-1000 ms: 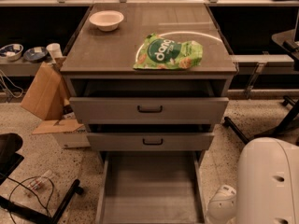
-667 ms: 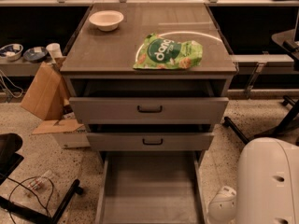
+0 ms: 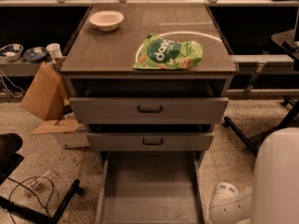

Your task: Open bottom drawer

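Note:
The bottom drawer (image 3: 149, 190) of the grey cabinet is pulled far out toward me. Its long plain grey tray is in view and looks bare. Its front panel and handle lie below the lower edge of the view. Above it, the middle drawer (image 3: 150, 141) and the top drawer (image 3: 148, 109) each stand slightly out, each with a black bar handle. My gripper is out of view. Only white parts of my arm (image 3: 275, 181) show at the lower right, to the right of the open tray.
A green snack bag (image 3: 168, 53) and a white bowl (image 3: 106, 19) lie on the cabinet top (image 3: 117, 50). Cardboard boxes (image 3: 44, 92) stand to the left of the cabinet. A black chair base (image 3: 42, 204) and cables are at the lower left. Black stand legs (image 3: 261, 129) are to the right.

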Available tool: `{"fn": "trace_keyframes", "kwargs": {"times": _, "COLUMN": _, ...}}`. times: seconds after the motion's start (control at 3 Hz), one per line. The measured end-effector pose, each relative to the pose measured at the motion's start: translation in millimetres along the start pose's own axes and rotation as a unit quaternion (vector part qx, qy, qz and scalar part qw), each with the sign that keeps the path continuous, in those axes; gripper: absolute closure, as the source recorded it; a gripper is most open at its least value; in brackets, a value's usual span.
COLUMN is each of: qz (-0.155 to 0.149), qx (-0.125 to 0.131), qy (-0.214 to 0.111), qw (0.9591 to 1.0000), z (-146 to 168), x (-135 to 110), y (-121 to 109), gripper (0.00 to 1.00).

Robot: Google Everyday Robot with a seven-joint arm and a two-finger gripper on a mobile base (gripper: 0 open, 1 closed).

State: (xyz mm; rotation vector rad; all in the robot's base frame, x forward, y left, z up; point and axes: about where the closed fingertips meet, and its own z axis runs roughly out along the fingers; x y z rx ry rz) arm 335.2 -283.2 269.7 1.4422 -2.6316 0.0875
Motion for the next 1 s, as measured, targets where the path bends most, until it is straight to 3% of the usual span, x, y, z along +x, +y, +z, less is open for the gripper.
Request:
{"fn": "trace_keyframes", "kwargs": {"times": 0.67, "qz": -0.053, "qx": 0.05, "qy": 0.032, "qw": 0.9968, "z": -108, "x": 36, "y": 64, "gripper": 0.0}}
{"fn": "trace_keyframes", "kwargs": {"times": 1.0, "qz": -0.057, "qx": 0.088, "qy": 0.016, "qw": 0.9944, "z": -165, "x": 68, "y": 104, "gripper": 0.0}}
